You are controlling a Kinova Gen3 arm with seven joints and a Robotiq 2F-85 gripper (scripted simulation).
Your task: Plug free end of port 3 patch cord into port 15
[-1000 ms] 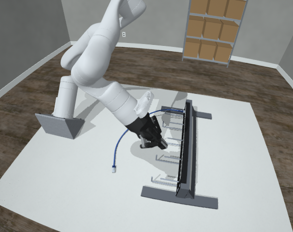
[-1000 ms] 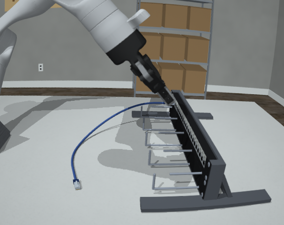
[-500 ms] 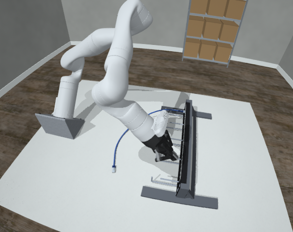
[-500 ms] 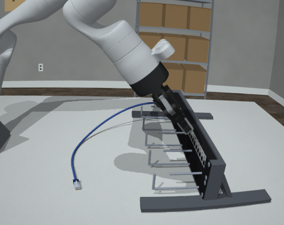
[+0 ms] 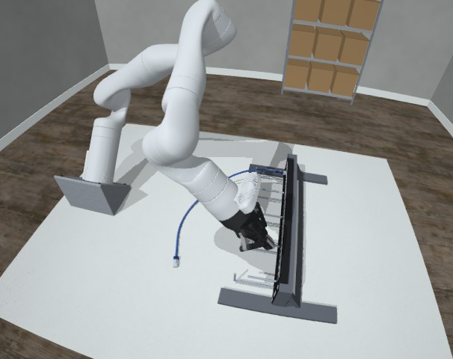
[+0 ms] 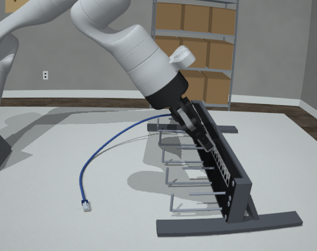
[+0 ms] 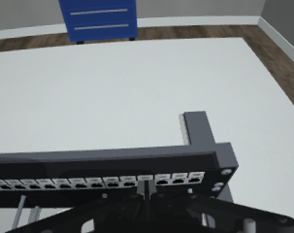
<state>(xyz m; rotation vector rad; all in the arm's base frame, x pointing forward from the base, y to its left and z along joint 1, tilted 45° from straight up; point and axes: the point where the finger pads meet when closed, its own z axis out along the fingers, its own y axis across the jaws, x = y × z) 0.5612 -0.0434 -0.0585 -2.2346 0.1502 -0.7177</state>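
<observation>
The blue patch cord (image 5: pixel 177 235) (image 6: pixel 80 179) arcs from the far end of the rack (image 5: pixel 284 295) (image 6: pixel 239 201) (image 7: pixel 225 154) down to the table. Its free end, a clear plug (image 5: pixel 176 262) (image 6: pixel 84 205), lies on the table left of the rack. My gripper (image 5: pixel 273 246) (image 6: pixel 210 148) (image 7: pixel 147 191) is shut with nothing between its fingers. Its fingertips are at the rack's front, by the row of ports (image 6: pixel 221 164) (image 7: pixel 64 183). In the wrist view they cover one port, with three more ports to their right. Whether they touch the panel I cannot tell. Plate numbers are too small to read.
Thin metal cable hooks (image 5: pixel 253 283) (image 6: pixel 189 183) stick out from the rack's front below the ports, toward the arm's side. The rack's long feet (image 5: pixel 315 312) (image 6: pixel 191 227) (image 7: pixel 197 127) rest on the white table (image 5: pixel 141 309) (image 6: pixel 45 229) (image 7: pixel 88 97). A shelf with boxes stands beyond.
</observation>
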